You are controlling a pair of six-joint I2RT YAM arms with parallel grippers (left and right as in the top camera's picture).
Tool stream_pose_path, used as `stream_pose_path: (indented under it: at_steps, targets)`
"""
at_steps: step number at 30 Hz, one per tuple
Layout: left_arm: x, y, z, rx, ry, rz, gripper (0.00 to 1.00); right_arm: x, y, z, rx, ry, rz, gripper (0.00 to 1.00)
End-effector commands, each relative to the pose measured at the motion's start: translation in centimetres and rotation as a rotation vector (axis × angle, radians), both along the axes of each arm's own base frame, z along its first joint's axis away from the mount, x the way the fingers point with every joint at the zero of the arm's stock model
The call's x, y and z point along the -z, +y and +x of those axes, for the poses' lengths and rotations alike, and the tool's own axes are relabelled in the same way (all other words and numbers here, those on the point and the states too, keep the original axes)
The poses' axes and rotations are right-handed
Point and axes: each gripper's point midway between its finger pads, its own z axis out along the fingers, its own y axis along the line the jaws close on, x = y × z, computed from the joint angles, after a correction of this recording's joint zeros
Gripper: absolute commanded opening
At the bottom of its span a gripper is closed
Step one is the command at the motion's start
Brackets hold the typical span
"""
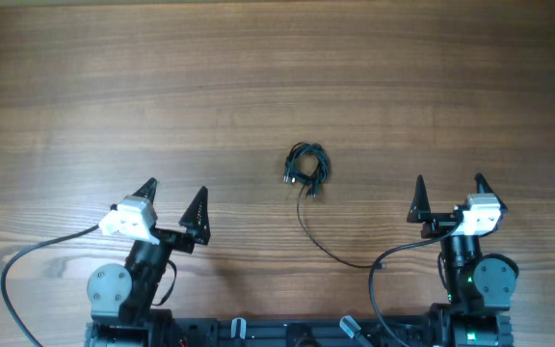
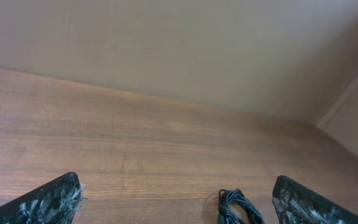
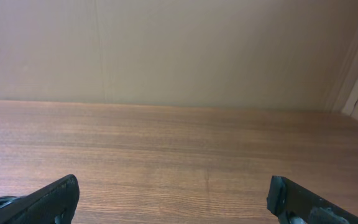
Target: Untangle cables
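Overhead view: the thin black flexible cables (image 1: pixel 306 164), knotted into a small tight bundle, lie on the brown wood-grain table (image 1: pixel 258 67) a little right of its middle. They sit between the two arms and farther out from the base than either. One loose strand trails from the bundle back toward the robot and curves right until it nears the thicker black lead (image 1: pixel 379 265) of the right arm's camera. Whether the two touch I cannot tell. Nothing else touches the bundle.

The left gripper (image 1: pixel 175 186), with black pointed fingers ahead of a white camera housing, is raised well above the table near the base on the left. It is angled slightly rightward, toward the bundle, and is well apart from it. Its jaws are spread wide and empty. In the left wrist view the cables (image 2: pixel 238 210) show at the bottom edge, near the right-hand finger (image 2: pixel 303 202), with bare wood ahead and a plain beige wall (image 2: pixel 166 50) beyond.

The right gripper (image 1: pixel 449 179) sits near the base on the right and points straight out across the table. It too is well apart from the bundle, and its jaws are just as wide and hold nothing. In the right wrist view its two fingers (image 3: pixel 48 199) frame bare wood. A dark curve at the lower left corner is too cut off to identify.
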Motion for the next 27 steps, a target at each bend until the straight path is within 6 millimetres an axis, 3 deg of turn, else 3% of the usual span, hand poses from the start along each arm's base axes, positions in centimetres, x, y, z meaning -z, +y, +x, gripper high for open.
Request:
stream_pose_path:
  at_steps: [1, 27]
  targets:
    - [-0.68, 0.04, 0.43, -0.007, 0.026, 0.002, 1.0, -0.12, -0.07, -0.02, 0.006, -0.006, 0.014, 1.0]
    - [-0.19, -0.02, 1.27, -0.007, 0.098, 0.006, 1.0, -0.1, -0.08, -0.02, 0.007, -0.006, 0.014, 1.0]
